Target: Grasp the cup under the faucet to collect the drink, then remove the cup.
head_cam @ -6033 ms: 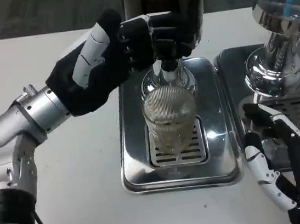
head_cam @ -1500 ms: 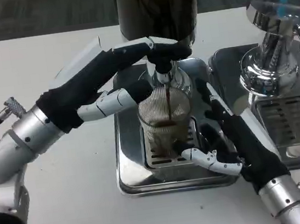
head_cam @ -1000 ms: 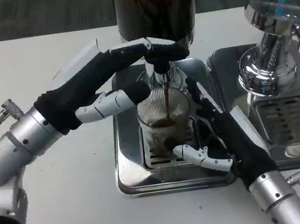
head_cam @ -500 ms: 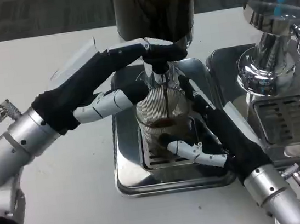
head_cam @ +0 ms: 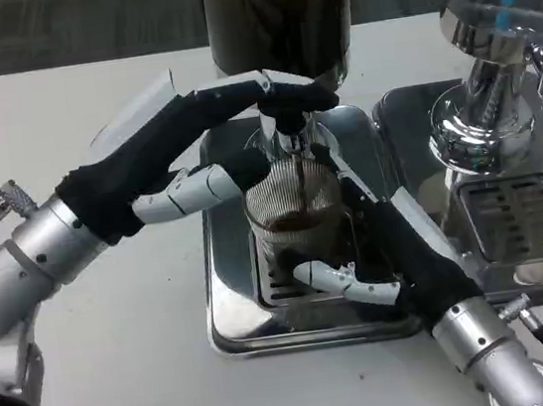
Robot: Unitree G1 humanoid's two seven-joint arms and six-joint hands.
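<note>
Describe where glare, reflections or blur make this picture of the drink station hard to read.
Head view: bright glare on the steel drip tray rim and the chrome dispenser at right; the ribbed glass cup is see-through, blurring its edges; the dark tank above the faucet loses detail.

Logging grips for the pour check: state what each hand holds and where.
Right hand wraps the ribbed cup around its lower side. Left hand presses the faucet lever from above.
</note>
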